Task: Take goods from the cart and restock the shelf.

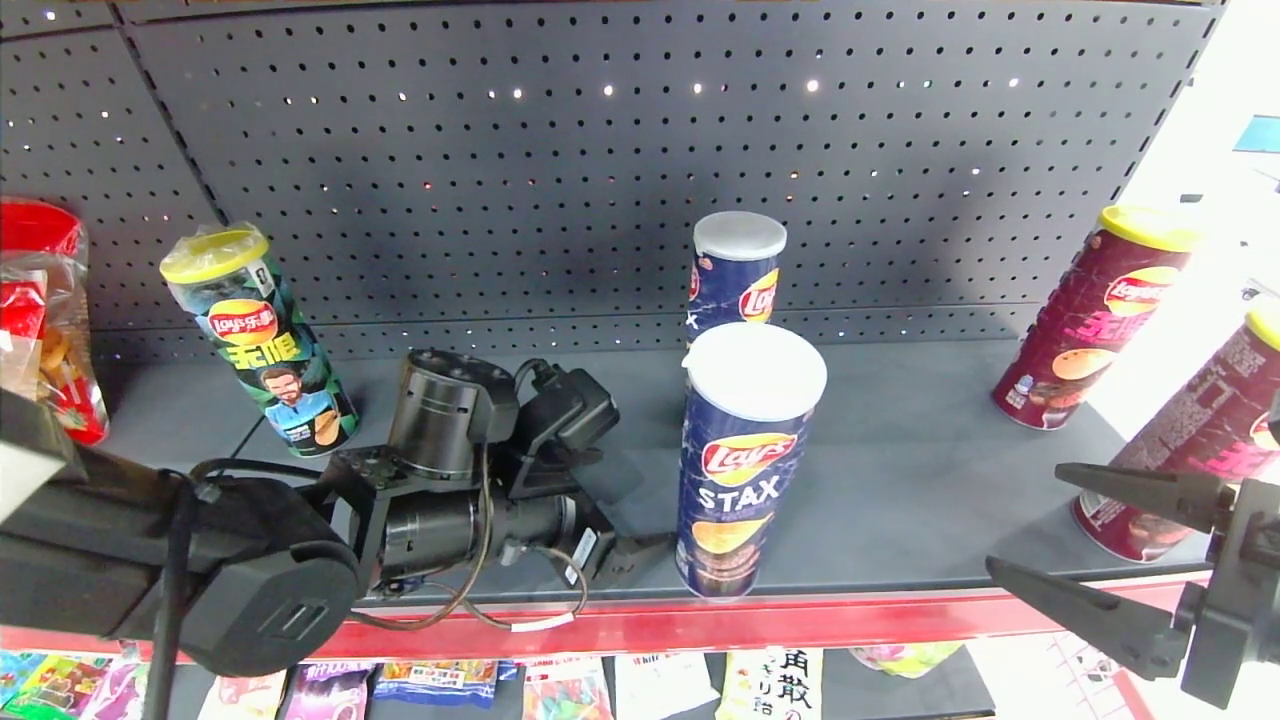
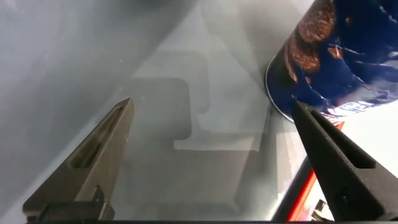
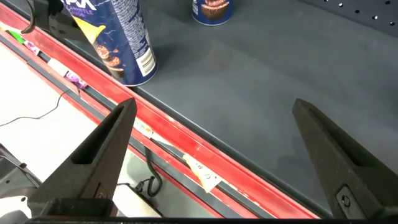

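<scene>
A tall blue chip can (image 1: 745, 470) with a white lid stands at the shelf's front edge, and a second blue can (image 1: 735, 275) stands behind it. My left arm lies low on the grey shelf (image 1: 900, 480). Its gripper (image 2: 212, 104) is open just left of the front can's base (image 2: 329, 56), with bare shelf between its fingers. My right gripper (image 1: 1025, 518) hangs open in front of the red shelf edge (image 1: 850, 615), right of the blue cans (image 3: 124, 37), and holds nothing.
A green can (image 1: 265, 345) stands at the back left beside a red snack bag (image 1: 45, 320). Two maroon cans (image 1: 1095, 315) (image 1: 1190, 450) lean at the right end, the nearer one close to my right gripper. A pegboard (image 1: 600, 150) backs the shelf. Packets (image 1: 560, 685) lie on the shelf below.
</scene>
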You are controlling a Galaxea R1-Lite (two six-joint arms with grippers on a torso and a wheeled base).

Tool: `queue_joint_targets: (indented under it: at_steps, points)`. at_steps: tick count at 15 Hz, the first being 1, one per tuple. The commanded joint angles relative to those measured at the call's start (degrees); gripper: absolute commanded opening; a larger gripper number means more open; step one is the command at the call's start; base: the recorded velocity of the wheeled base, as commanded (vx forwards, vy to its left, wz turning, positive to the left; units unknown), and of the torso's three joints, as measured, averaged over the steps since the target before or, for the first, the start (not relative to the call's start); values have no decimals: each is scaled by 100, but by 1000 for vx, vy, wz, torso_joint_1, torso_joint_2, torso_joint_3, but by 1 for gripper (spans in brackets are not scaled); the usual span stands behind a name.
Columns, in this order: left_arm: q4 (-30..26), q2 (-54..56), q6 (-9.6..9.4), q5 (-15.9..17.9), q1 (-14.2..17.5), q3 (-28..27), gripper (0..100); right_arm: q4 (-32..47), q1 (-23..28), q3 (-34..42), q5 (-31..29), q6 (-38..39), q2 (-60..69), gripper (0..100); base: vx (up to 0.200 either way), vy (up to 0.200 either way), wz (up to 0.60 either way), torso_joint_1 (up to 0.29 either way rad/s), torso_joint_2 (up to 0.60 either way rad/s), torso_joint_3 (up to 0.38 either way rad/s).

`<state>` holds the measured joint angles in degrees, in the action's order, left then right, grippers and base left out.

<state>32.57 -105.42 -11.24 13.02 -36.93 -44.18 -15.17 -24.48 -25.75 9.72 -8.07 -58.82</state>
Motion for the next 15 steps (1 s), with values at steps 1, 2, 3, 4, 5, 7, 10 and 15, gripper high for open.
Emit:
queue_joint_targets:
  at_steps: [1, 2, 3, 4, 5, 7, 10, 15]
  points:
    - [3, -40, -1, -1, -8, -29, 100, -4, -4, -1, 4, 7, -16, 100, 0, 0, 0, 0, 0, 0]
    - [3, -48, -1, -1, -8, -29, 100, -4, 5, -9, 4, -2, -7, 100, 0, 0, 0, 0, 0, 0]
    - [3, -66, -1, -1, -8, -65, 100, -4, -4, -9, 4, -2, -7, 100, 0, 0, 0, 0, 0, 0]
    - [3, -84, -1, -1, -8, -100, 100, -4, 5, -1, 4, -2, -7, 100, 0, 0, 0, 0, 0, 0]
    - [3, -101, -1, -1, -8, -117, 100, -4, 5, -9, 4, -2, -7, 100, 0, 0, 0, 0, 0, 0]
    - [3, -101, -1, -1, -8, -117, 100, -4, -4, -9, 4, 7, -7, 100, 0, 0, 0, 0, 0, 0]
    - [3, 48, -1, -10, 1, 111, 100, -4, 5, -9, 4, -2, -16, 100, 0, 0, 0, 0, 0, 0]
    - [12, 286, -1, 25, 1, 349, 100, -4, 5, -27, 4, -2, -51, 100, 0, 0, 0, 0, 0, 0]
